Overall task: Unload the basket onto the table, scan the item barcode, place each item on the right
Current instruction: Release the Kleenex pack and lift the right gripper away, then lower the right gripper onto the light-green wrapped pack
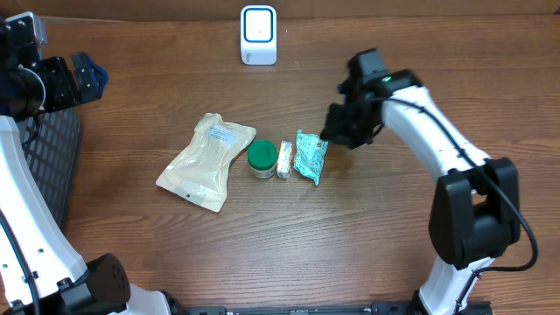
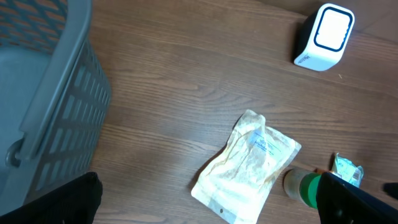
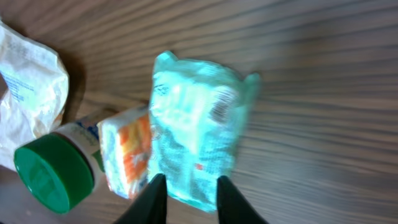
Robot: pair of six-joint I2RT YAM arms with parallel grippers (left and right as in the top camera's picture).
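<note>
Overhead view: four items lay in a row at mid-table; the scanner point(image 1: 258, 34) stood well apart from them at the far edge.
Task item: teal packet point(image 1: 310, 156), flat on the table at the right end of the row, with its barcode point(image 3: 222, 107) face-up.
Right gripper point(image 3: 188, 198): low over one edge of the packet, fingers a narrow way apart with that edge seen between them. They had not yet clamped on it (the wrist frame was blurred).
Left gripper point(image 1: 90, 74): jaws wide apart, holding nothing, near the basket point(image 1: 48, 166).
Step in hand: judged to be the pick-up of the teal packet; scanning not yet begun.
Next move: to finish closing the right gripper.
Neighbours: orange packet point(image 1: 284, 160) just beside the teal one; green-lidded jar point(image 1: 262, 158) and beige pouch point(image 1: 207, 162) further left.
Obstruction: the orange packet lay close enough to be dragged along; nothing lay between the teal packet and the scanner.
</note>
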